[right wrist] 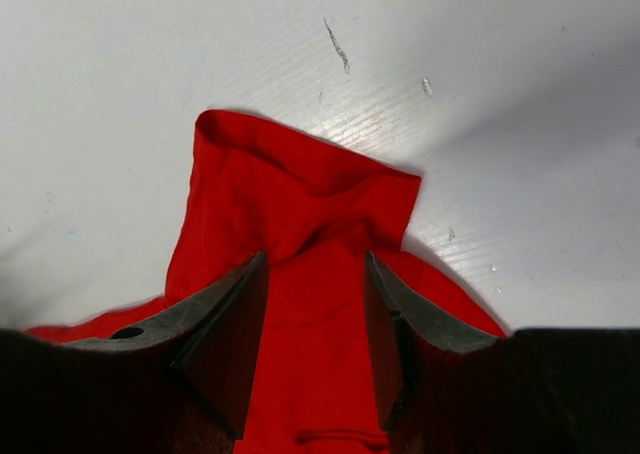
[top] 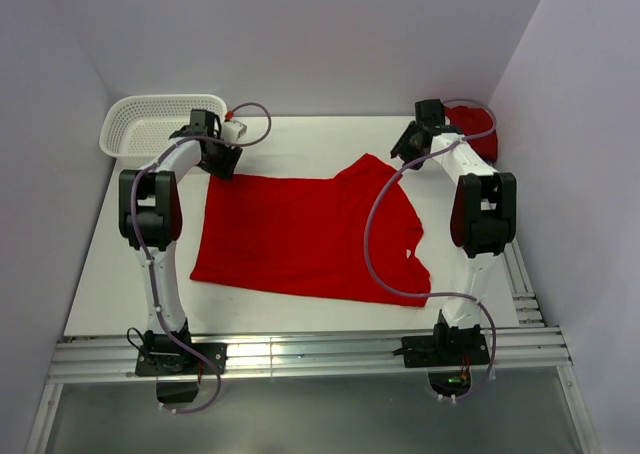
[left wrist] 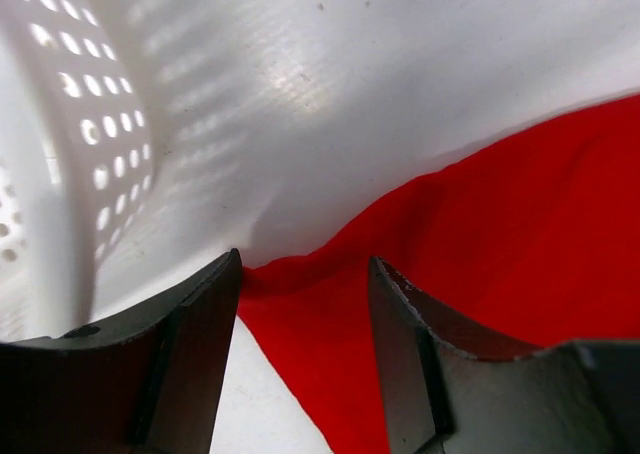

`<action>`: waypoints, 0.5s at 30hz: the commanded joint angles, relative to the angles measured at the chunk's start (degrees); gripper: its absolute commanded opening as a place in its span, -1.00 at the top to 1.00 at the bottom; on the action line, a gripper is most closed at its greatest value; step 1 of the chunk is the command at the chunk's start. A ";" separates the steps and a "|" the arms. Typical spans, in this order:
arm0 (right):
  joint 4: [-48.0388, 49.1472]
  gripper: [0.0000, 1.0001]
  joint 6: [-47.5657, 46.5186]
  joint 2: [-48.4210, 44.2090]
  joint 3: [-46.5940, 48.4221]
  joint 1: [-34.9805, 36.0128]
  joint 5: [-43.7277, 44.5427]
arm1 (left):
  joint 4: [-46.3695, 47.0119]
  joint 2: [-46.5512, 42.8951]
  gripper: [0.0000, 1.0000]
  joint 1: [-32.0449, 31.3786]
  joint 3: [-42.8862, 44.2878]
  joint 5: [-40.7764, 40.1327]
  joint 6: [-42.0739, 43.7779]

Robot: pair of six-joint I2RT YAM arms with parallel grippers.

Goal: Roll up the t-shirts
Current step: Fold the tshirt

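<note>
left pincer [left wrist: 305, 264] at the 10 o'clock corner of the plain red cloth t-shirt [top: 300, 239], right pincer [right wrist: 316, 259] high above its 1 o'clock sleeve [right wrist: 300, 174], both gaping empty, so pinch evenly

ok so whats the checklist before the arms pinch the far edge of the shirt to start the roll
1. t-shirt spread out on the table: ok, mostly flat.
2. left jaws open and straddling the shirt's far hem corner: ok.
3. right jaws open with the far sleeve between them: not ok, they are still well above it, and the sleeve tip is curled up.
4. cloth gripped on both sides: not ok, both pairs of jaws stand apart.
5. basket clear of the left arm: cannot tell, its mesh wall sits close beside the left jaws.
6. second red cloth out of the way: ok, it lies behind the right arm.
</note>
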 commanded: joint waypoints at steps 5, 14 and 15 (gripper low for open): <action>1.60 0.02 -1.23 0.71 1.27 -0.26 -0.24 | 1.08 0.67 -0.15 0.16 2.82 -1.09 1.47; 0.98 0.08 -1.84 2.46 3.64 -0.26 -0.59 | 1.34 1.11 0.41 0.08 4.31 -2.05 0.68; 0.55 0.07 -1.93 2.90 4.25 -0.26 -0.68 | 1.17 1.20 0.47 0.08 4.49 -1.97 0.68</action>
